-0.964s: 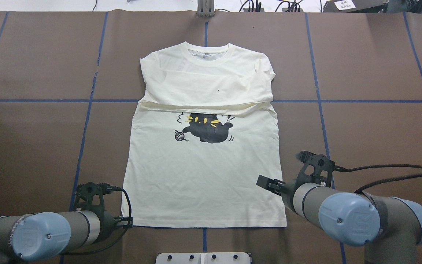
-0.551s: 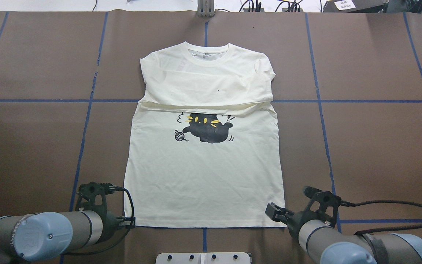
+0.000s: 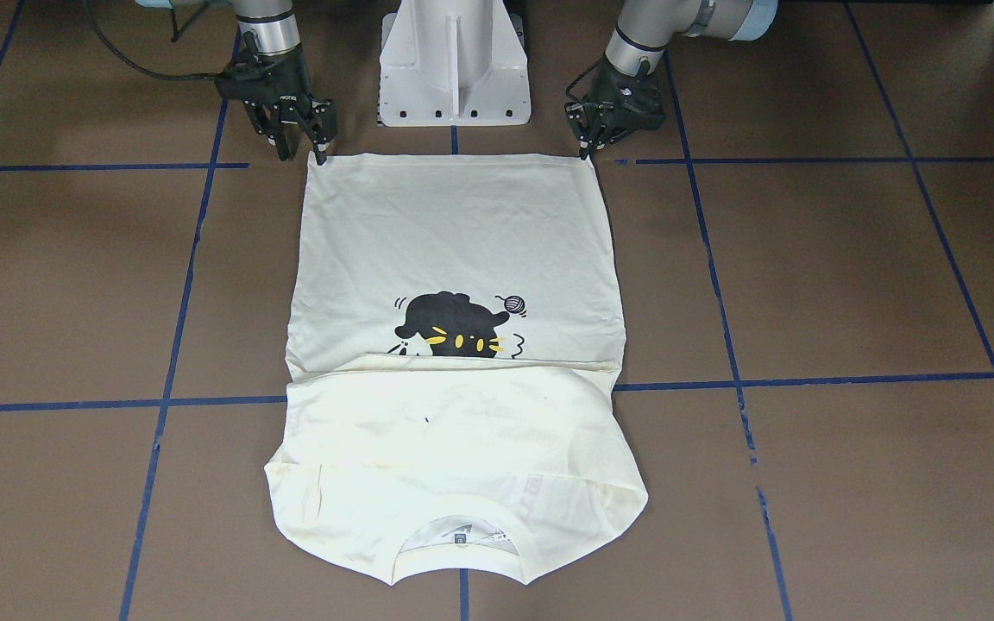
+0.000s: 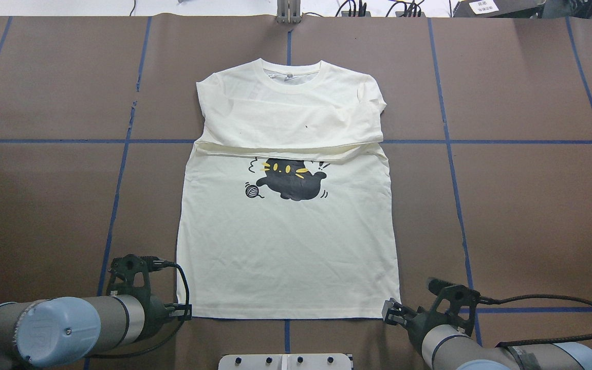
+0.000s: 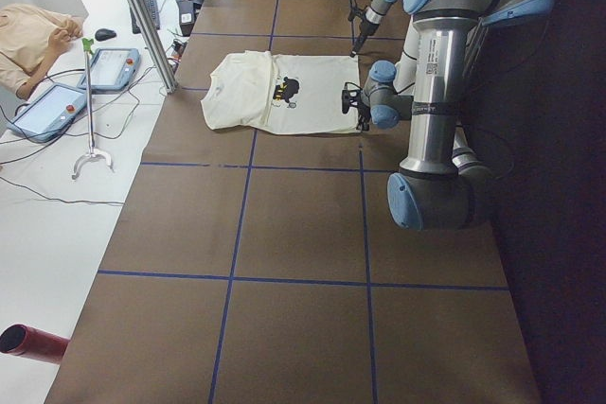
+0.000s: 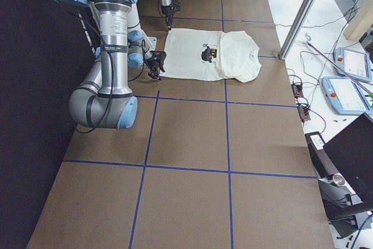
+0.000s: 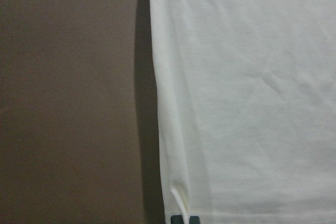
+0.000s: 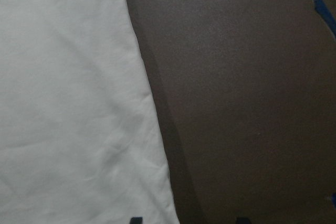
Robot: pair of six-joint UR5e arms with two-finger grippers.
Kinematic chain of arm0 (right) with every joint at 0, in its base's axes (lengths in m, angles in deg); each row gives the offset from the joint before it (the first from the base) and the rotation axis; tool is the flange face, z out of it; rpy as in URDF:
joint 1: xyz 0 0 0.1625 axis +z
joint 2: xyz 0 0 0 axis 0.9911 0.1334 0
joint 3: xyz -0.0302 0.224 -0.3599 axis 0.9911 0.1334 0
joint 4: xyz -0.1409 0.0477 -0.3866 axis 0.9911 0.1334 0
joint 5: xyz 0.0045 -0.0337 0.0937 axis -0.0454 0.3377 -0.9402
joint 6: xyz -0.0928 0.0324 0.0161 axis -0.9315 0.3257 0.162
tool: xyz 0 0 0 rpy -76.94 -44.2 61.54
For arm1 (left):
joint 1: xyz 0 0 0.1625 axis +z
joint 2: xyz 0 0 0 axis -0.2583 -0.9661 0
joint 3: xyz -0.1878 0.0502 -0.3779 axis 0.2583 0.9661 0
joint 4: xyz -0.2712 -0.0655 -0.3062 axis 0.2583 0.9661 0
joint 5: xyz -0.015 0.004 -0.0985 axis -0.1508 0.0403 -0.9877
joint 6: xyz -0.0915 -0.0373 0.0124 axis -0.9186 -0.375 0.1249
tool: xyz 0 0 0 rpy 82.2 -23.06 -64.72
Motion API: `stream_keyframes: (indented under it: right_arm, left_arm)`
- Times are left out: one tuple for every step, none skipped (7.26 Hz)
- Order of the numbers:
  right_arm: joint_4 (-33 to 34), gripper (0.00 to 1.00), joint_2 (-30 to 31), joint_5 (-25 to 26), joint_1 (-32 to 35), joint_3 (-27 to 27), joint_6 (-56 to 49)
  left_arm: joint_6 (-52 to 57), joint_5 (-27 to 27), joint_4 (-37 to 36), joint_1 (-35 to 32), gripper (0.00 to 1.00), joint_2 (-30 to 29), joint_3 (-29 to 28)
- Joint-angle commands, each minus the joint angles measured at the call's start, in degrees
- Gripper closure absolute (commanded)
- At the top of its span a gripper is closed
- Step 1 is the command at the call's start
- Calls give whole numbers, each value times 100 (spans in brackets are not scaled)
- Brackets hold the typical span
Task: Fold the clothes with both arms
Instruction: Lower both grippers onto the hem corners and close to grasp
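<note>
The cream T-shirt (image 4: 285,252) lies flat on the brown table, hem toward the robot, sleeves folded across the chest above the black cat print (image 4: 291,182). My left gripper (image 4: 187,311) sits at the hem's left corner and looks shut on it; in the front view this left gripper (image 3: 588,148) has its fingers together at that corner. The left wrist view shows the shirt's side edge (image 7: 163,129) running down to the fingertips. My right gripper (image 3: 300,153) stands open at the hem's other corner. Its fingertips (image 8: 135,220) straddle the shirt's edge (image 8: 157,145).
The white pedestal base (image 3: 454,69) stands just behind the hem between the arms. Blue tape lines (image 4: 121,169) cross the brown table. A person (image 5: 24,40) and tablets (image 5: 52,106) sit beyond the far end, by a metal post (image 5: 142,21).
My right gripper has come back from over the shirt's lower right part to the hem's right corner. The left gripper shifted slightly right at its corner.
</note>
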Motion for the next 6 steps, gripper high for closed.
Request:
stream_keyframes:
  right_arm:
    - [-5, 48, -40, 16, -63, 52, 127]
    - [-5, 55, -40, 25, -72, 44, 137]
    - [-5, 56, -49, 25, -98, 53, 137]
    - [-5, 56, -49, 60, -107, 44, 137]
    - [-5, 56, -49, 112, -150, 44, 137]
    - [-5, 56, -49, 122, -168, 53, 146]
  left_arm:
    - [2, -6, 9, -6, 100, 0, 10]
    - [2, 3, 0, -6, 100, 18, 10]
    - [2, 3, 9, -6, 100, 9, 10]
    - [2, -6, 9, -6, 100, 9, 10]
    - [2, -6, 9, -6, 100, 9, 19]
    - [2, -6, 9, -6, 100, 9, 19]
